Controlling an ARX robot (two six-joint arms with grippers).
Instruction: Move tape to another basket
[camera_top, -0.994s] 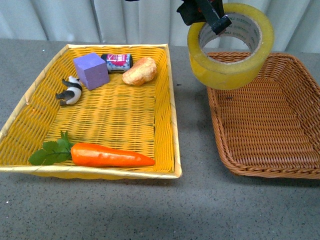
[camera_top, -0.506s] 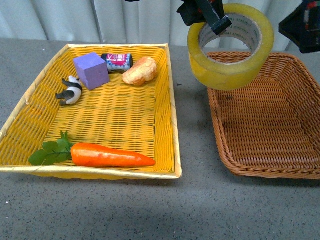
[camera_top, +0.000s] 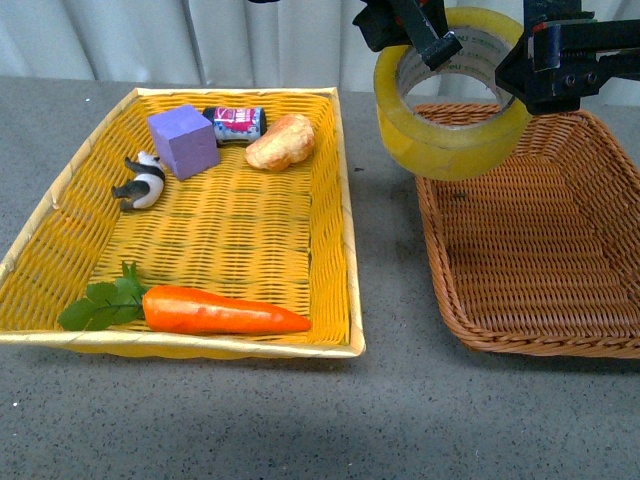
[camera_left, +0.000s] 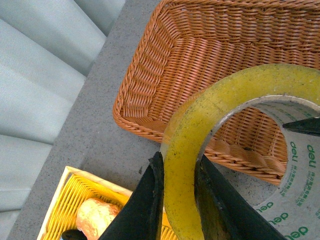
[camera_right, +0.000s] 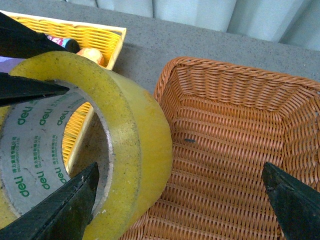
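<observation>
Front view: grey bench (camera_top: 380, 400) carries yellow basket (camera_top: 60, 200) and brown basket (camera_top: 440, 250). Tape (camera_top: 450, 140) is in the air over the brown basket's far left corner. Left gripper (camera_left: 180, 170) jaws clenched on its wall, right gripper (camera_right: 180, 167) jaws spread wide.

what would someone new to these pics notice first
The big yellowish tape roll hangs in the air, clamped by its wall in the left pincer, over the left edge of the brown basket. The right pincer is open close beside the roll. After that, the bright yellow basket on the left draws the eye, with an orange carrot along its near edge.
</observation>
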